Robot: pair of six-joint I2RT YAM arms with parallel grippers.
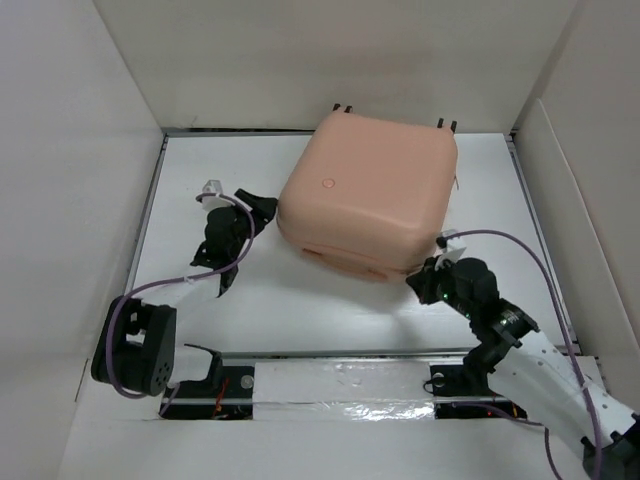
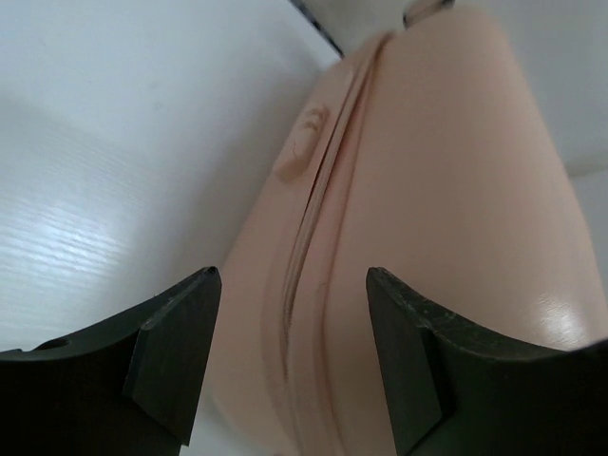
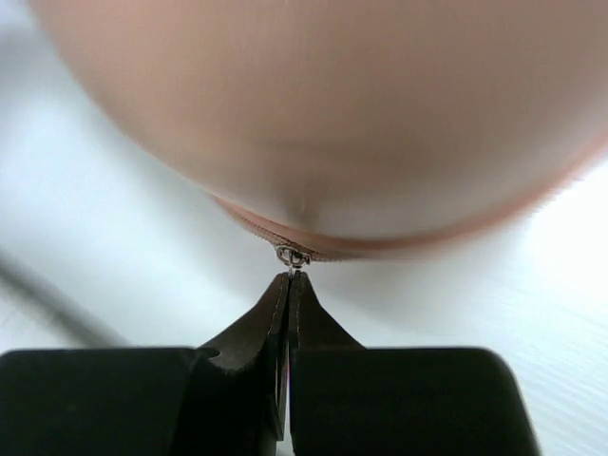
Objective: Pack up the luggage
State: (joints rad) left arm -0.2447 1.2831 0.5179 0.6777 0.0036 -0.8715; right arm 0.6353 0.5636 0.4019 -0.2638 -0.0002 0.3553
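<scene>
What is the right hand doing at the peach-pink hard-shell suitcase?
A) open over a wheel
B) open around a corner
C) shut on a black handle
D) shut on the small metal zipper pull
D: the right hand has its fingers pressed together, tips pinching the small metal zipper pull at the seam of the peach-pink hard-shell suitcase.

Luggage (image 1: 365,195) blocking upper centre of top view, table (image 1: 300,310) open at lower centre and left edge, walls (image 1: 80,150) closing three sides, left gripper (image 1: 258,207) beside its left flank, right gripper (image 1: 418,285) pinching zipper pull (image 3: 293,256) at lower-right corner.
</scene>
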